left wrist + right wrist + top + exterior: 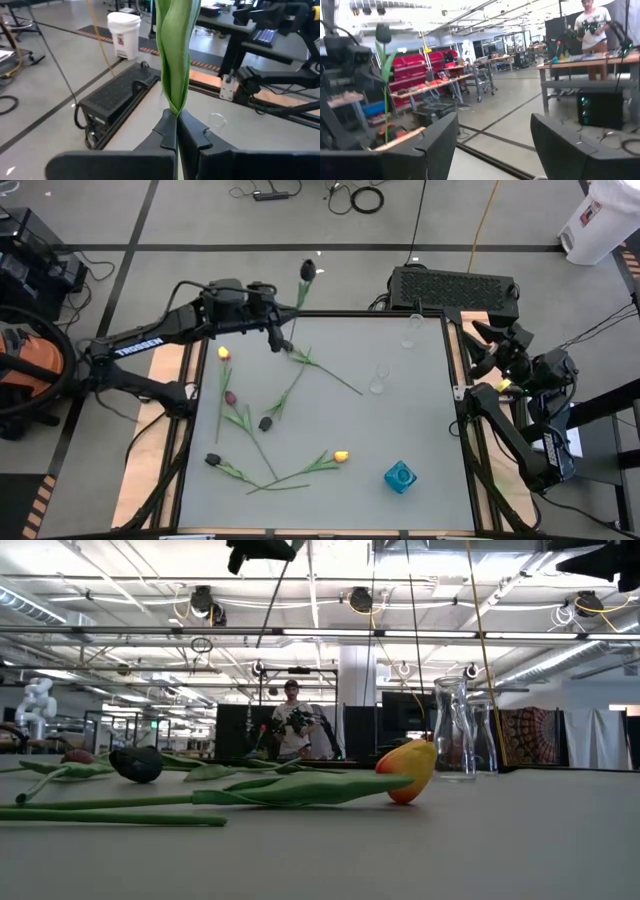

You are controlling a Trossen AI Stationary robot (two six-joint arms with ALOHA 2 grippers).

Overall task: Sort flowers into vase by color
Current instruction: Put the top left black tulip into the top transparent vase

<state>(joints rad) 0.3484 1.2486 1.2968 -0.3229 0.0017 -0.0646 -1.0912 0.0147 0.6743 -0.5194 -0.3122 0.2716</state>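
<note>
My left gripper (281, 332) (177, 125) is raised over the table's far left part, shut on a dark-headed flower (307, 270) (383, 33) that stands upright. Several more flowers lie flat on the table: yellow ones (224, 353) (341, 456) (410, 770), a pinkish red one (231, 397) and dark ones (265, 423) (212, 460). Two clear glass vases (415, 326) (379, 376) stand at the far right, and a blue vase (399, 477) stands near the front. My right gripper (492, 145) waits open off the table's right edge. My left gripper pinches the flower's green stem and leaf (176, 111) between its two fingers, well below the head. The fingers come roughly level from the table's left and lie across the stem. The flower is lifted clear of the table, head up, with its lower stem (385, 120) hanging below the fingers.
A black box (455, 284) sits just beyond the far edge, and a white bin (123, 32) stands on the floor. A person (292, 725) stands in the room behind the table. The vases stand between the lying flowers and the right edge.
</note>
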